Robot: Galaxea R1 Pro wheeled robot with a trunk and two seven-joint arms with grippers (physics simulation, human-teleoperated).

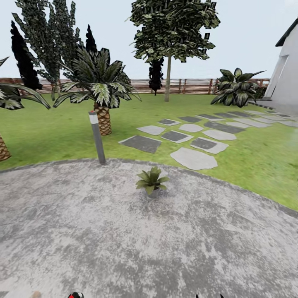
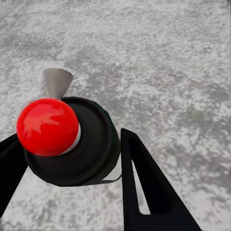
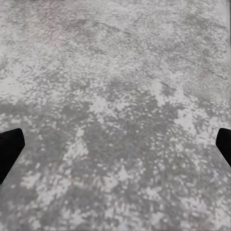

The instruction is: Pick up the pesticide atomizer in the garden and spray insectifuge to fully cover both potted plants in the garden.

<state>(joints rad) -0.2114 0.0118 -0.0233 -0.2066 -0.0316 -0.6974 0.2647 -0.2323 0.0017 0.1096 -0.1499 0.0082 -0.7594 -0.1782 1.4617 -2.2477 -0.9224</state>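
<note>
Right now, head view: 1 potted plant w/ plain green leaves in a grey pot, centre of the frame, standing on the round stone patio near its far edge. 1 bollard lamp stands at the patio rim, left of centre. 2 palms: one just behind the lamp, a second cut off at the left edge. 1 tall tree upper centre, dark conifers upper left, 1 broad-leaved bush at right by a white wall. Stepping stones cross the lawn toward upper right; slat fence along the back.

Atomizer: in the left wrist view it sits between the left hand's two black fingers, seen top-down: red round cap, black body, grey nozzle sticking out over the patio. Left hand is clamped on it. A red-and-black bit at the bottom edge of the head view, left of centre, looks like its top.

Right hand: fingertips at opposite edges of the right wrist view, wide apart, nothing between them, pointing down at bare patio stone.

No readable writing or labels anywhere.
</note>
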